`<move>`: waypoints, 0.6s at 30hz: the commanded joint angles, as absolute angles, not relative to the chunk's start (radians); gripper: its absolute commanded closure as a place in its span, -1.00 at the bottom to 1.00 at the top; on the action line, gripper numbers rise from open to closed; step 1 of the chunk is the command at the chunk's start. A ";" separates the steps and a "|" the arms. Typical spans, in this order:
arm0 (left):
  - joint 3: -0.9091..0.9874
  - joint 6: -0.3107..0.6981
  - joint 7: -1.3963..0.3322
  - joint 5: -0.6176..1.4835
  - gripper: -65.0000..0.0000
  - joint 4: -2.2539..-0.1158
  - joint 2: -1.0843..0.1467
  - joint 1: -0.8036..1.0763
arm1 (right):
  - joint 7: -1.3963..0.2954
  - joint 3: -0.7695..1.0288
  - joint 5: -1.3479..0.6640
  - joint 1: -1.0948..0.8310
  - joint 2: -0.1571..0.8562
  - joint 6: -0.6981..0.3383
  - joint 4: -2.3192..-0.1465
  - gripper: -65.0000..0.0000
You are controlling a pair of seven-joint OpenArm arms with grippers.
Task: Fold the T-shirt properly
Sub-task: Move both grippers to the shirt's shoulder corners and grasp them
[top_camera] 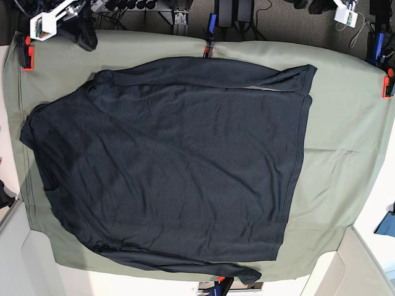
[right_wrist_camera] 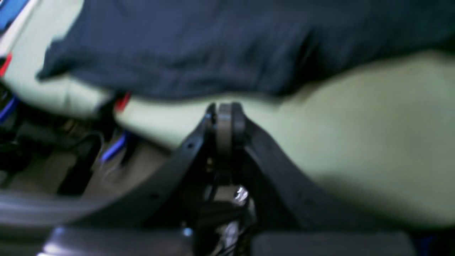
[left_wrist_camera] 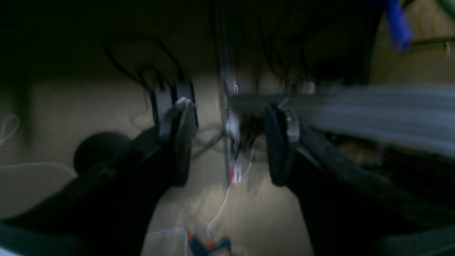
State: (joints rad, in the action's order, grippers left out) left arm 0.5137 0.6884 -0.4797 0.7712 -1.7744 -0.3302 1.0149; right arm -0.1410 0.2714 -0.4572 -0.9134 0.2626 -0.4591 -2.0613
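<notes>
The T-shirt (top_camera: 179, 166) lies spread flat on the pale green cloth (top_camera: 345, 154) that covers the table, its long axis running across the overhead view, the hem toward that view's right and the collar end toward its left. One long sleeve (top_camera: 210, 71) is laid along the far edge and another (top_camera: 185, 262) along the near edge. The fabric is dark navy, plain and softly creased, with no fold yet made across the body. Both arms stand at the far corners, well apart from the shirt. The right gripper (right_wrist_camera: 225, 113) has its jaws pressed together on nothing and hovers above the green cloth, with the shirt's edge (right_wrist_camera: 199, 90) just ahead of its tips; in the overhead view it sits at the top left (top_camera: 58, 18), near the shoulder corner. The left gripper (left_wrist_camera: 229, 142) has its jaws spread apart and empty, looking out over floor and cables (left_wrist_camera: 153, 81), no shirt in its view. The right arm appears nearer the shirt, so any first grasp probably means reaching forward onto the near sleeve or shoulder.
</notes>
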 commanded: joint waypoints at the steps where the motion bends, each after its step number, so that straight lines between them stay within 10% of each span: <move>1: 0.546 0.698 -0.473 0.811 -0.07 -1.805 -0.348 1.033 | -0.156 0.278 -0.488 -0.904 0.265 -0.426 -2.075 0.96; 7: 0.635 0.698 -0.472 0.907 -0.07 -1.905 -0.421 1.033 | -0.255 0.278 -0.546 -0.793 0.263 -0.234 -2.071 -0.31; 18: 0.644 0.698 -0.472 0.891 -0.07 -1.921 -0.522 0.969 | -0.280 0.280 -0.466 -0.549 0.192 -0.115 -1.933 -0.38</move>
State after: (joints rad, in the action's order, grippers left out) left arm 0.6346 0.6888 -0.4904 0.8757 -1.9091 -0.5091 0.9600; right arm -0.3046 0.2737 -0.4587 -0.5495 0.1848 -0.1112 -1.9148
